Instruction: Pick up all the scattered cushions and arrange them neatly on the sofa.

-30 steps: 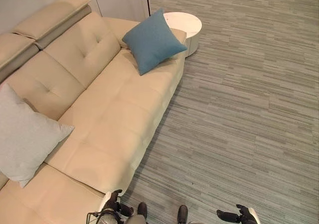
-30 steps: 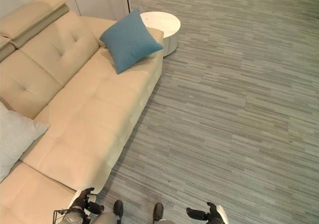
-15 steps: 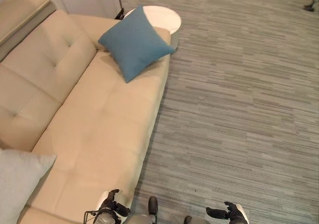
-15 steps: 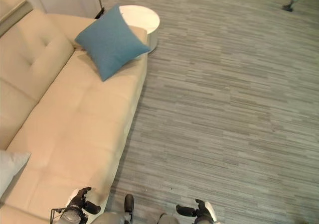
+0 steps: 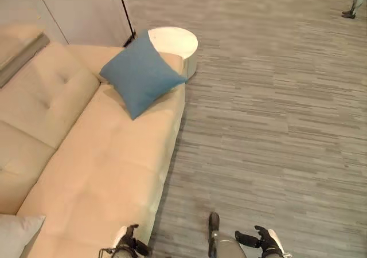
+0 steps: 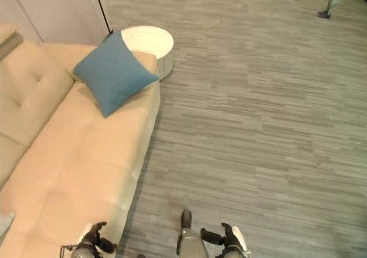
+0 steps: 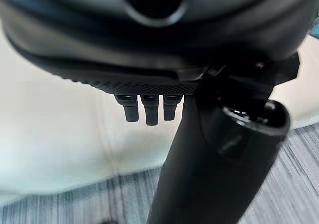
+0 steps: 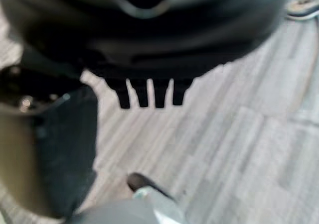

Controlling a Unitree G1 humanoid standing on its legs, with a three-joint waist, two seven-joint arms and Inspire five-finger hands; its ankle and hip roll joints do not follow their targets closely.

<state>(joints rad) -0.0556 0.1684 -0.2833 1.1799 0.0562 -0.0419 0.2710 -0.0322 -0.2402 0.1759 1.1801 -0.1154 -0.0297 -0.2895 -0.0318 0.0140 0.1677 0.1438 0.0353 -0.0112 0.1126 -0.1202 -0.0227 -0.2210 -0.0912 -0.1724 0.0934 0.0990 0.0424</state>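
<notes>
A blue cushion (image 5: 140, 74) leans against the armrest at the far end of the beige sofa (image 5: 97, 166). The corner of a light grey cushion (image 5: 20, 235) lies on the sofa's near seat. My left hand (image 5: 129, 247) hangs low by the sofa's front edge. Its fingers (image 7: 145, 109) are straight and hold nothing, with the sofa seat past them. My right hand (image 5: 261, 241) hangs over the striped floor. The right hand's fingers (image 8: 149, 92) are also straight and empty.
A round white side table (image 5: 172, 42) stands just beyond the sofa's armrest. Grey striped carpet (image 5: 275, 114) spreads out to the right of the sofa. A person's leg and shoe (image 6: 330, 3) show at the far right. A wall panel (image 5: 80, 11) rises behind the sofa.
The whole picture has shifted, so the camera has moved: the sofa sits further left and most of the grey cushion has left the picture. Both hands stay low and empty.
</notes>
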